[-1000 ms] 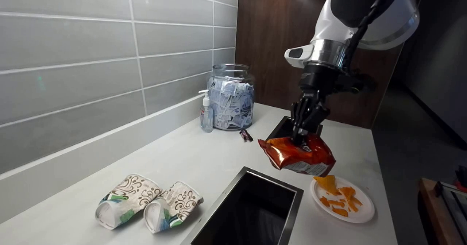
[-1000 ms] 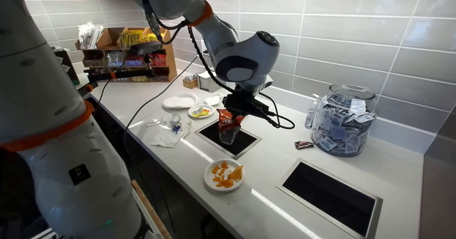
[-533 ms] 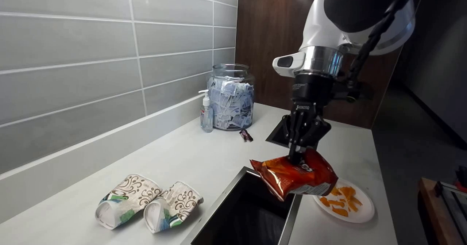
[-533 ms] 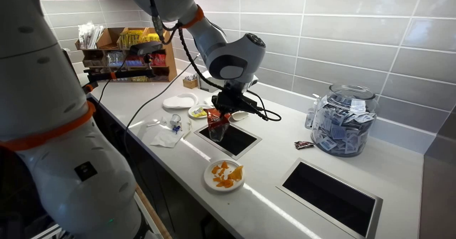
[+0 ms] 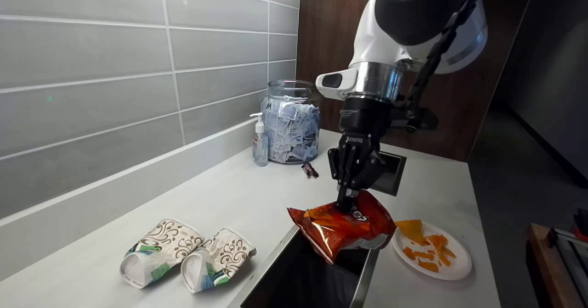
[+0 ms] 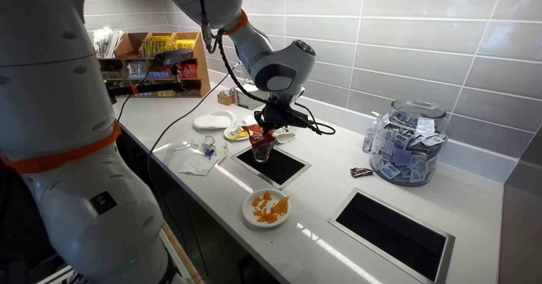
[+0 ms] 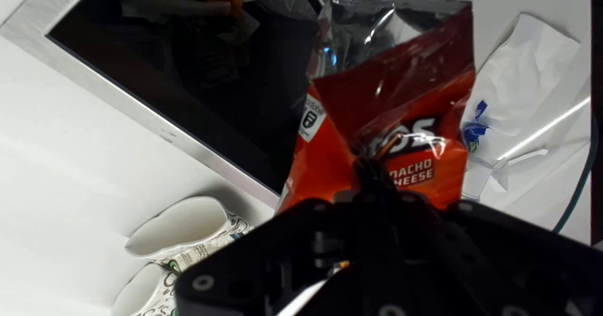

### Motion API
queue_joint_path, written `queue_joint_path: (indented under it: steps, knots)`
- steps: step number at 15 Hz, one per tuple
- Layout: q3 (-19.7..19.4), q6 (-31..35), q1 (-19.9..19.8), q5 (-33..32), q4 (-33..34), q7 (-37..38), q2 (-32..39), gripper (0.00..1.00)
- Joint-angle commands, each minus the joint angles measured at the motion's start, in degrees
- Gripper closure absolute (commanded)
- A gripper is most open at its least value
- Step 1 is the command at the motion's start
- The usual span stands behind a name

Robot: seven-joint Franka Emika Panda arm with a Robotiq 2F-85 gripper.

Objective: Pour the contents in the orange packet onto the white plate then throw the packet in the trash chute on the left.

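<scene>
We have the black two-fingered gripper (image 5: 345,202) clenched on a fold of the crinkly orange-red foil packet (image 5: 340,232), which hangs tilted above the steel-rimmed rectangular black chute (image 7: 160,124), its silvery, seemingly open end showing in the wrist view. Broken orange-yellow chip pieces (image 6: 280,206) lie on the round white plate (image 5: 461,257), so we judge the pouring done and the disposal in hand; whether anything remains inside, we cannot tell. Our worry is the release. In an exterior view a pointed corner appears to reach past the rim, so letting go here could leave the packet snagged across the edge or sliding onto the pale counter (image 5: 220,193). The film looks light and may cling to the gripper instead of dropping. If we lower it off-line, its loose ends could brush the crushed swirl-printed paper cups (image 5: 225,253) beside the chute, or catch the plate and scatter the pieces.
</scene>
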Motion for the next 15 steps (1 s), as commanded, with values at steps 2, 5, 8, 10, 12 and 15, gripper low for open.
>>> queue_joint_path:
  steps: [2, 5, 8, 10, 12, 15]
  knots:
    - [1.0, 0.1, -0.9, -1.4, 4.4, -1.8, 4.7, 1.00]
    - [1.4, 0.1, -1.2, -1.7, 6.2, -2.3, 6.6, 1.00]
    - [1.8, 0.2, -1.5, -2.3, 7.6, -2.4, 8.0, 1.00]
    - [2.1, 0.1, -1.6, -2.8, 8.2, -2.4, 8.6, 1.00]
    - [2.3, -0.1, -1.7, -3.3, 8.8, -2.2, 9.1, 0.74]
    - [2.7, -0.1, -1.9, -3.5, 9.2, -2.1, 9.3, 0.58]
